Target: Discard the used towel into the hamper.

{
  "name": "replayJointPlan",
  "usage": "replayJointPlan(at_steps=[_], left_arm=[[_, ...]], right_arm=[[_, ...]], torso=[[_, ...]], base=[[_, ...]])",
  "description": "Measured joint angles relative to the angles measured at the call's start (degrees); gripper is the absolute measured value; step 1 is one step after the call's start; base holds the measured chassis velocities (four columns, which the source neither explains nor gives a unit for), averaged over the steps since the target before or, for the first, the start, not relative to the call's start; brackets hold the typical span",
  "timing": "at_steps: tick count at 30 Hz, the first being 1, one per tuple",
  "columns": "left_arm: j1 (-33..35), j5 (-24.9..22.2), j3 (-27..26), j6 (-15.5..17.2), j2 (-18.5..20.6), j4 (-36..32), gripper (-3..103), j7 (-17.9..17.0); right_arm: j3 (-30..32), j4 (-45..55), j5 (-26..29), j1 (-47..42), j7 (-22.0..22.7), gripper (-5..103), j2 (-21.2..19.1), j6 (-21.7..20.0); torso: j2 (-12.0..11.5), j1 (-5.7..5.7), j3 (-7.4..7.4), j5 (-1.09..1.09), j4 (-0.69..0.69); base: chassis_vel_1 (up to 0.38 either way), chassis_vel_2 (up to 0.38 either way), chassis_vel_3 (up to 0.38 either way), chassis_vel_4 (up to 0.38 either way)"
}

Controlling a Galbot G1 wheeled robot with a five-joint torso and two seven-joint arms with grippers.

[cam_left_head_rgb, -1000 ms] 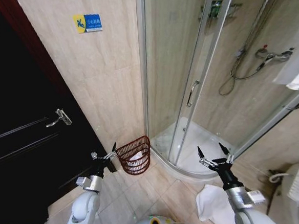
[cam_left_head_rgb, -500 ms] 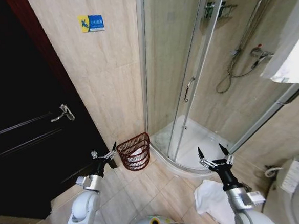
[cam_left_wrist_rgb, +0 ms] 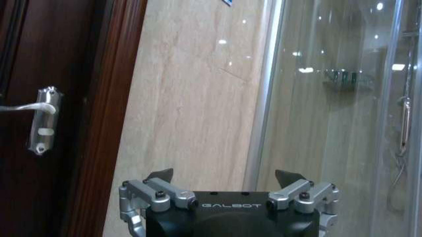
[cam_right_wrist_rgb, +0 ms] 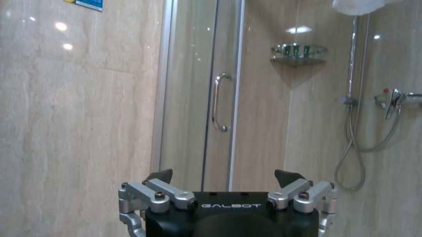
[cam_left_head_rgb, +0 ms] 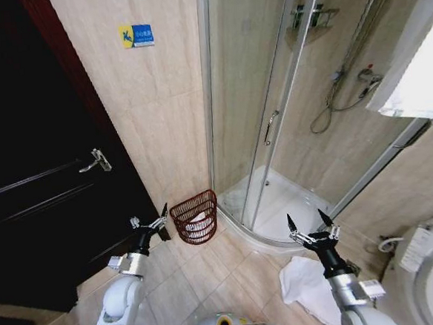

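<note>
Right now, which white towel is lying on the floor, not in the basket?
The big crumpled white towel beside the right gripper, spread on the tiles near the shower. The other white cloth sits inside the hamper.

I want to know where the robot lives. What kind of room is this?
It looks like a bathroom. There is a glass shower stall with a shower hose on the tiled wall, a toilet at the right edge, and a white towel lying on the tiled floor.

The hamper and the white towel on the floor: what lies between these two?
In the head view, only bare beige floor tiles lie between the hamper and the white towel; the curved shower base borders that stretch.
</note>
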Motion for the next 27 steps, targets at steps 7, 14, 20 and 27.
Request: replayJointPlan(at_steps=[7, 14, 20, 27], left_arm=[[0.32, 0.23, 0.0, -0.03, -0.04, -0.33, 100, 0.33], [0.42, 0.24, -0.01, 0.0, 0.13, -0.54, 100, 1.01], [0.59, 0.29, 0.03, 0.0, 0.12, -0.5, 100, 1.49], [1.36, 0.67, -0.03, 0.01, 0.27, -0.43, 100, 2.34]], right_arm=[[0.12, 0.3, 0.15, -0.15, 0.0, 100, 0.0, 0.02], [0.12, 0.34, 0.19, -0.19, 0.0, 100, 0.0, 0.02], [0.11, 0.09, 0.19, -0.15, 0.0, 100, 0.0, 0.02], [0.05, -1.92, -0.42, 0.1, -0.04, 100, 0.0, 1.73]], torso=[[1.99, 0.93, 1.01, 0.0, 0.0], [3.9, 1.86, 2.01, 0.0, 0.0], [5.14, 2.42, 2.7, 0.0, 0.0], [6.32, 2.95, 3.3, 0.0, 0.0]], base=[[0.007, -0.005, -0.006, 0.007], [0.007, -0.005, -0.006, 0.007], [0.0, 0.0, 0.0, 0.0], [0.0, 0.0, 0.0, 0.0]])
